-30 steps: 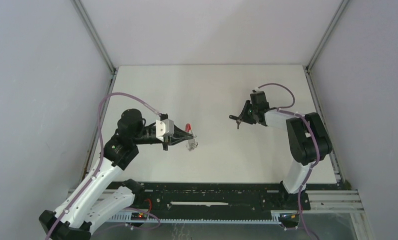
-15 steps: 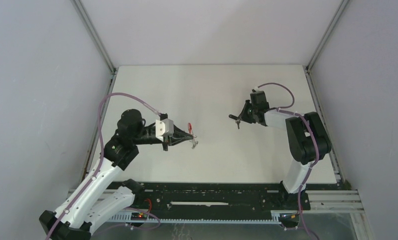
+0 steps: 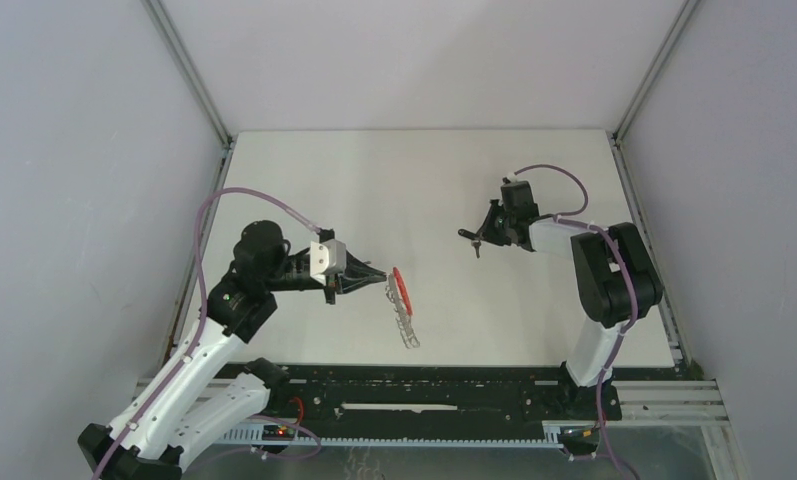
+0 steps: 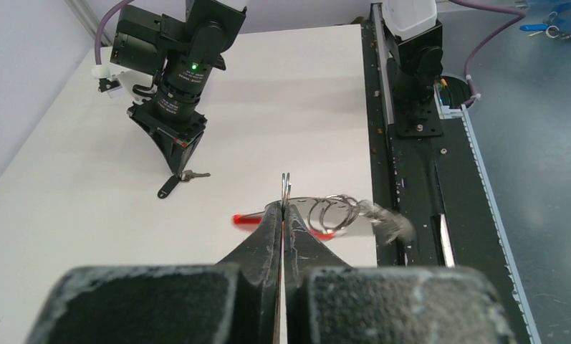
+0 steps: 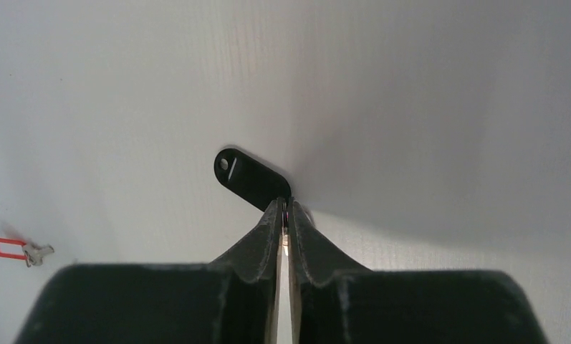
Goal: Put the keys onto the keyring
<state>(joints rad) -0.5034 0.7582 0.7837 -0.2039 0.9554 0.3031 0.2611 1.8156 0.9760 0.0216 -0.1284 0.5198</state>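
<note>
Two grippers were found closed on things: nearer, the keyring (image 3: 406, 318) was pinched by the left gripper (image 4: 284, 209), stretched sideways from its tips; farther off, the black-headed key (image 5: 248, 175) was nipped by the right gripper (image 5: 285, 209), its head jutting beyond the tips.

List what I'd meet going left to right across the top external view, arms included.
left arm → left gripper → keyring pinched at its tips → black-headed key → right arm
</note>
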